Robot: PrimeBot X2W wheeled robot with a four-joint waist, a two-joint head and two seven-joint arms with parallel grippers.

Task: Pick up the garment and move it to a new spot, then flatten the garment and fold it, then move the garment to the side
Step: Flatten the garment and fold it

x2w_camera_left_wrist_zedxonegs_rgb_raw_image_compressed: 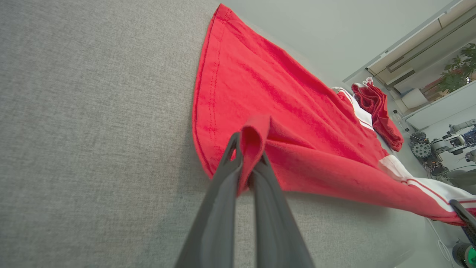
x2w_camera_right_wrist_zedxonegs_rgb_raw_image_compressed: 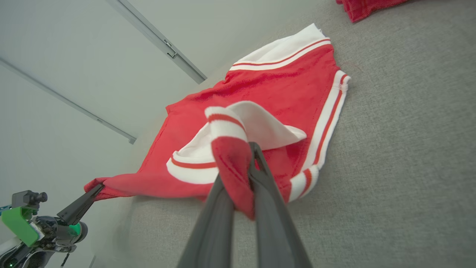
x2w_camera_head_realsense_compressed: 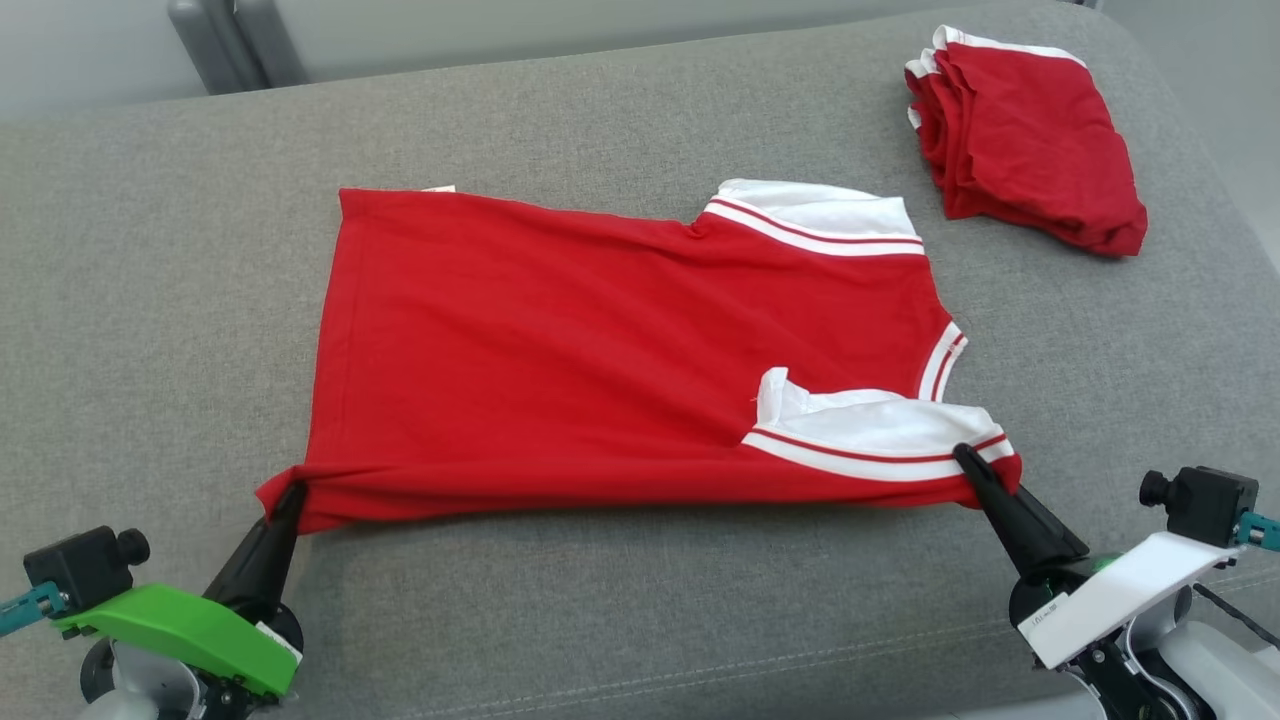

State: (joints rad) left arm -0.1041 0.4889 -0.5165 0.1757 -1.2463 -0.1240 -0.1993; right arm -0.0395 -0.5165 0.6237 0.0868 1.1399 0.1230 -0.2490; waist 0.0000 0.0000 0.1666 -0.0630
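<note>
Lower left, the left gripper [x2w_camera_head_realsense_compressed: 288, 495] is seen clamped on the hem corner of the red garment [x2w_camera_head_realsense_compressed: 600, 340]. Lower right, the right gripper [x2w_camera_head_realsense_compressed: 968, 460] is pinched tight on its white-striped sleeve. Mid-frame, the garment is spread across the grey cushion [x2w_camera_head_realsense_compressed: 150, 300], and a folded red pile [x2w_camera_head_realsense_compressed: 1030, 140] is parked upper right.

**Operator:** What carries the work?

**Manual:** You face a grey, fabric-covered worktop [x2w_camera_head_realsense_compressed: 640, 620] with a stitched seam along its near edge.

**Operator:** And around it?

**Manual:** You see a plain pale wall [x2w_camera_right_wrist_zedxonegs_rgb_raw_image_compressed: 74, 44] crossed by slim metal rails [x2w_camera_right_wrist_zedxonegs_rgb_raw_image_compressed: 156, 38]. Two grey posts [x2w_camera_head_realsense_compressed: 215, 40] stand beyond the far edge. A leafy plant [x2w_camera_left_wrist_zedxonegs_rgb_raw_image_compressed: 459, 67] stands further off. Lighting is soft and even.
</note>
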